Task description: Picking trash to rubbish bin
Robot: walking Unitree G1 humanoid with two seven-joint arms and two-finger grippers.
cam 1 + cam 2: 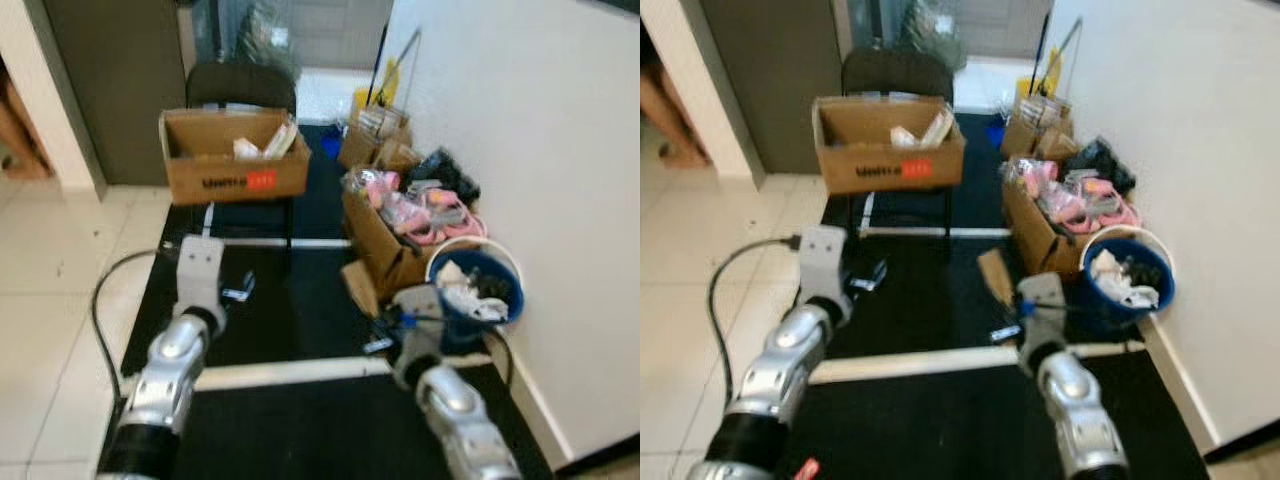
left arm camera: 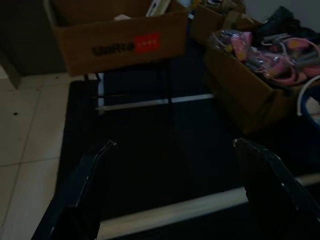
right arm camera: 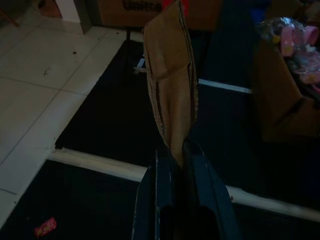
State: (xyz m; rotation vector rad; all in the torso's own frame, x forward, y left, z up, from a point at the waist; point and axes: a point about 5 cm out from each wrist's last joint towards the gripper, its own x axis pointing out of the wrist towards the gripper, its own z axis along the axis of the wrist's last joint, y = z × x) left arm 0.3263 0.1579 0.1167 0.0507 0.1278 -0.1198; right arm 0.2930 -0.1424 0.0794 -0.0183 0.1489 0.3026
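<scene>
Right of centre, our right gripper (image 3: 175, 152) pinches the cardboard scrap (image 3: 172, 75) upright; the blue bin (image 1: 478, 290) sits just right; left gripper (image 2: 172, 150) open.

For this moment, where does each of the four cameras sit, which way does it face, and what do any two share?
Left eye view: on the head, looking forward and down at the black mat, blue bin and both silver arms.
Right eye view: beside it, same scene, slightly shifted.
Left wrist view: along the open left gripper, toward the box on the chair.
Right wrist view: along the right gripper, shut on a cardboard piece.
Shared: the box on the chair and the box of pink items appear in both eye views and the left wrist view.
</scene>
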